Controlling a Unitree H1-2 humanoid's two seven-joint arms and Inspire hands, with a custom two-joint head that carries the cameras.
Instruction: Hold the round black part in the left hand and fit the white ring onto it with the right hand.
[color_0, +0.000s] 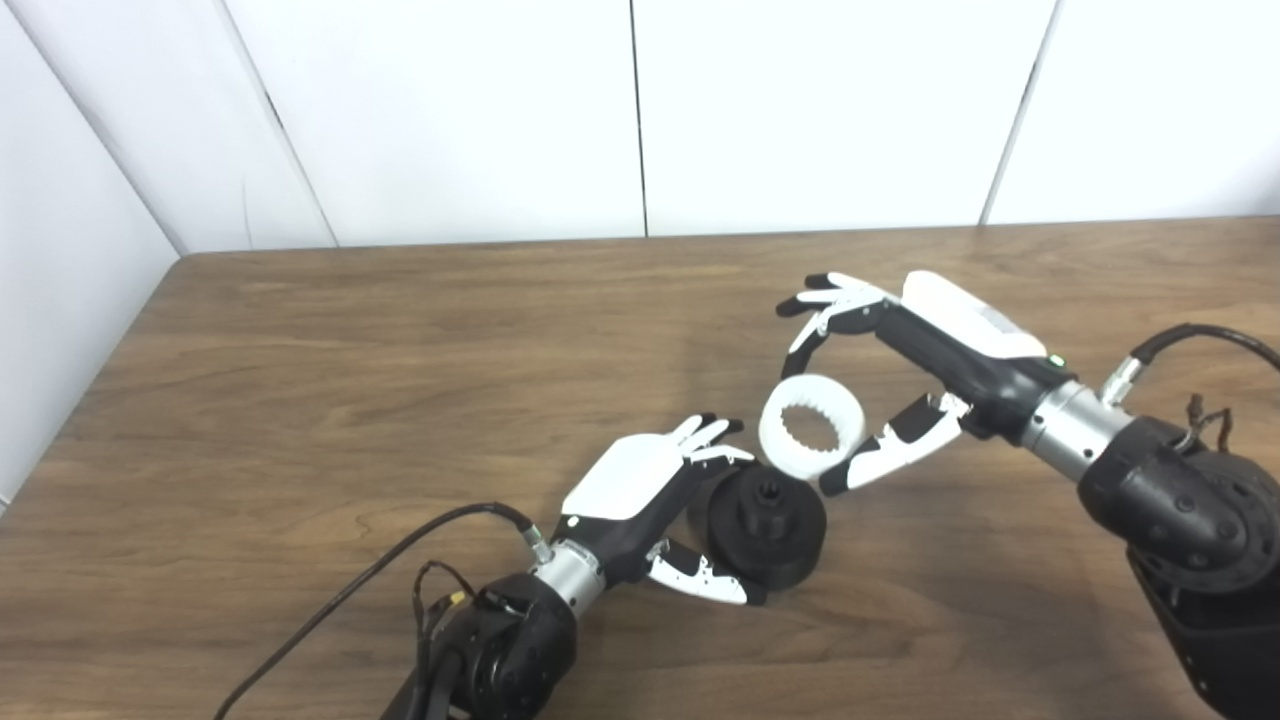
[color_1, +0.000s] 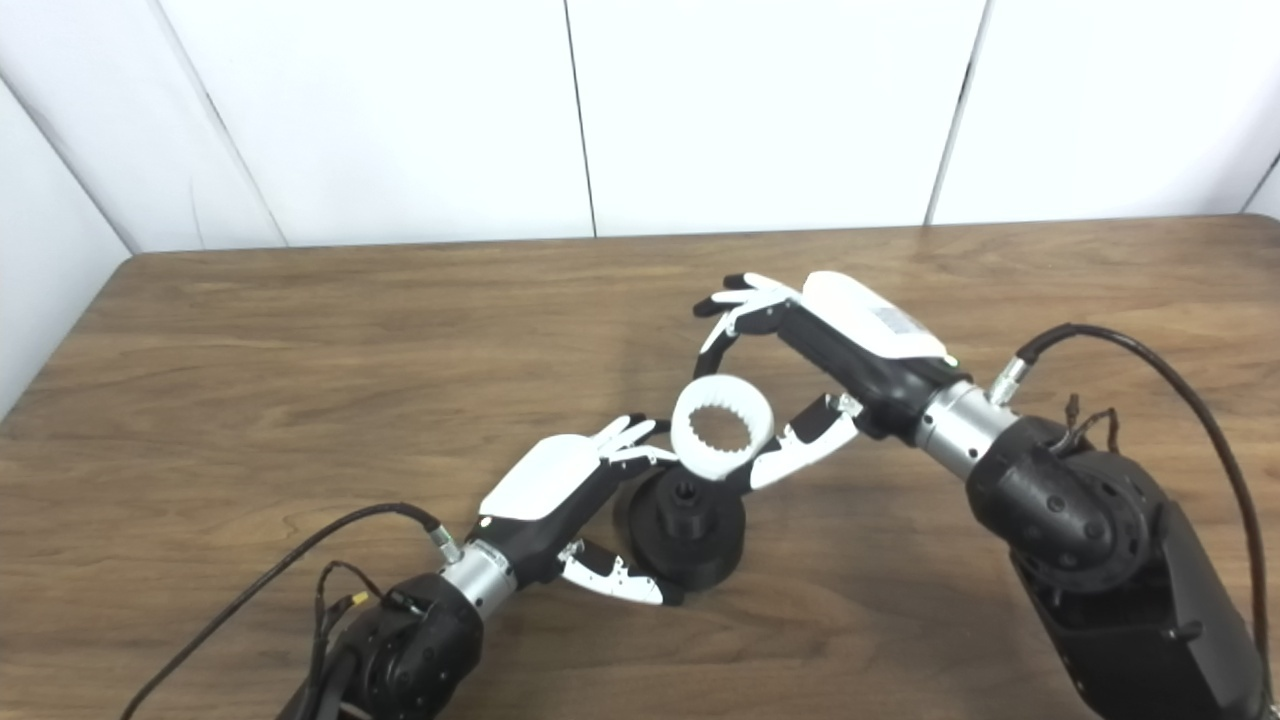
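The round black part (color_0: 768, 525) stands on the wooden table (color_0: 300, 400), a toothed hub at its centre. My left hand (color_0: 655, 500) is shut on it, fingers over its far left rim and thumb along its near side. The white ring (color_0: 810, 425), toothed inside, is held tilted in the air above the black part's far right rim. My right hand (color_0: 880, 370) holds the ring between finger and thumb. Its thumb (color_0: 885, 455) touches the ring's lower right side, and its forefinger touches the ring's upper left side.
White wall panels stand behind the table's far edge (color_0: 640, 238). The table's left edge (color_0: 90, 390) runs beside a wall. Cables trail from both wrists, one on the left (color_0: 400, 555) and one on the right (color_0: 1200, 335).
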